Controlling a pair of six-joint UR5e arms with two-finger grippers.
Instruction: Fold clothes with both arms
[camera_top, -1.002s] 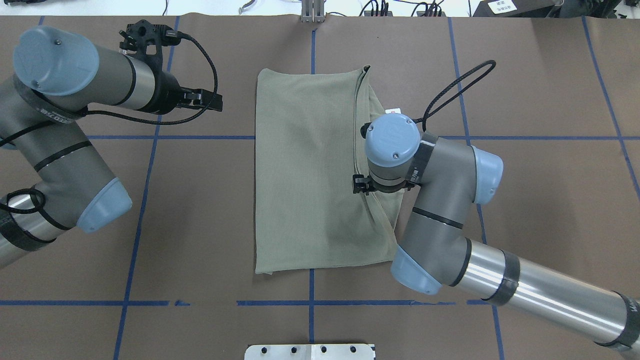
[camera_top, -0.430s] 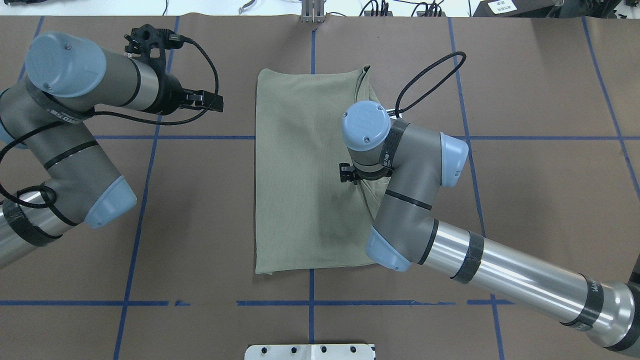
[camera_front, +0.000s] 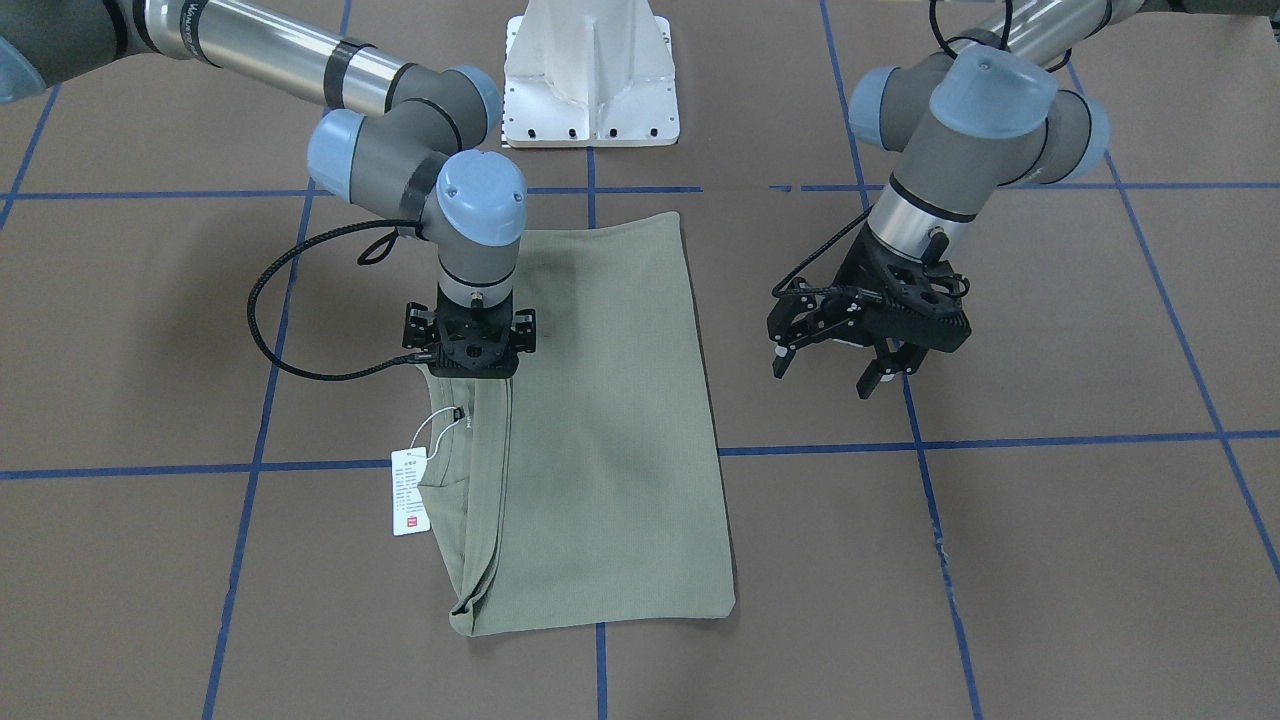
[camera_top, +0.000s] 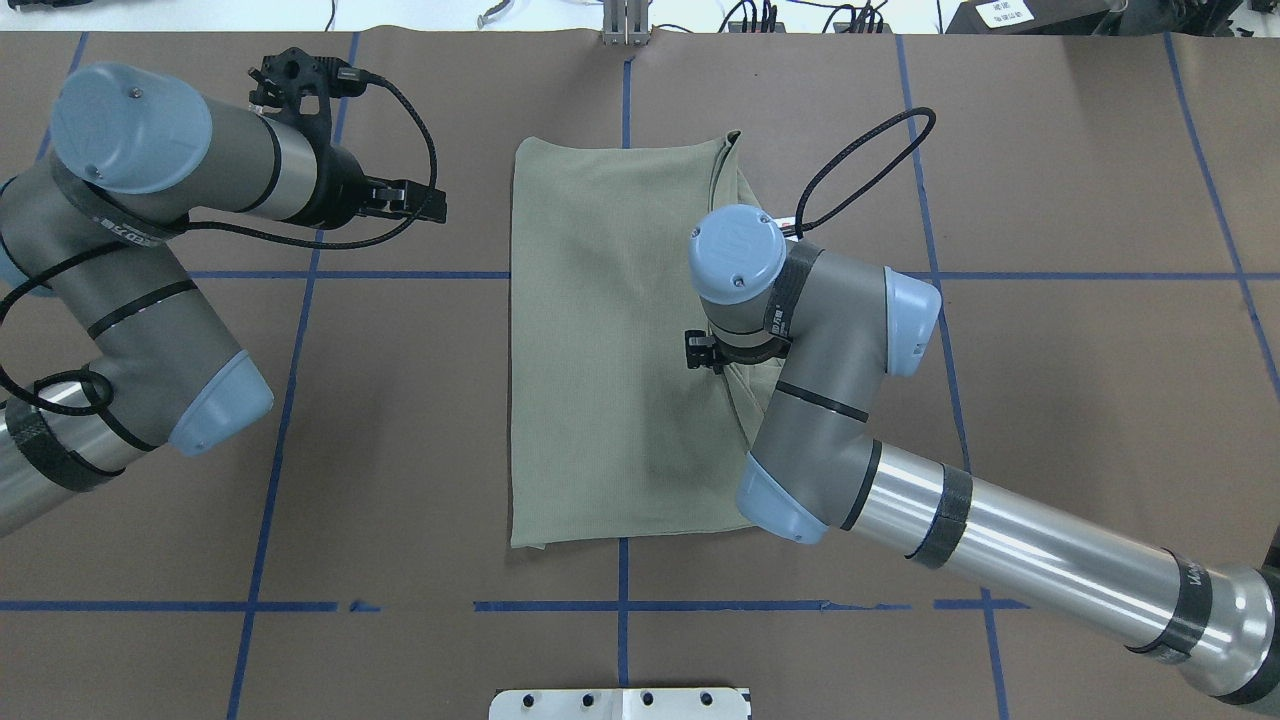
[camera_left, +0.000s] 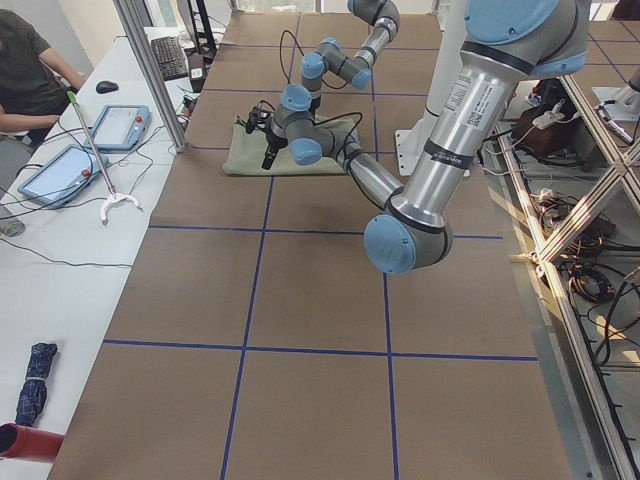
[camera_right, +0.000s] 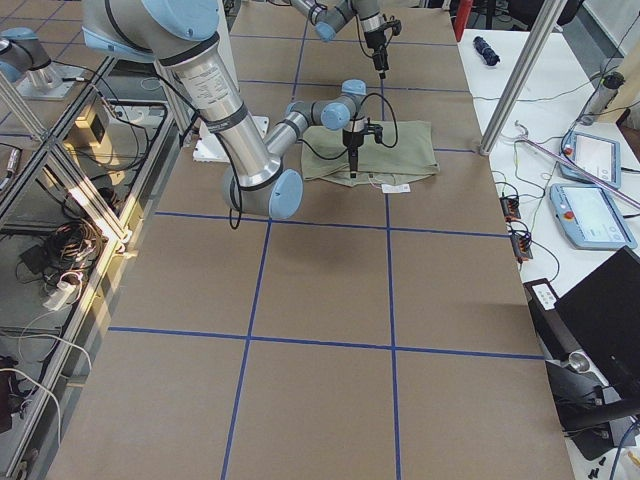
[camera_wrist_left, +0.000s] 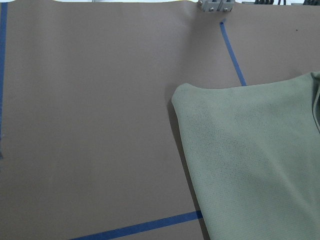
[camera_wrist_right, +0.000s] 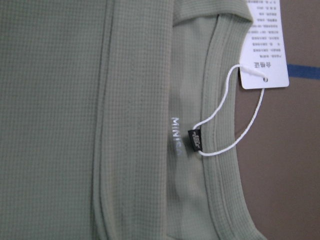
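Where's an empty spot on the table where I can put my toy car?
Bare table lies between the left arm and the shirt, and in the far right corner past the right arm. It is crowded along the shirt's collar edge, where the right end effector and the hang tag sit.

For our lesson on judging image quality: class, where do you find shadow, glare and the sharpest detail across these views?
Overhead: a soft shadow darkens the shirt beside the right arm, whose metal tube carries a bright glare streak. Right wrist: slightly blurred, with the tag's small print smeared; detail is sharper in the overhead view. Left wrist: evenly lit, no hard shadows.
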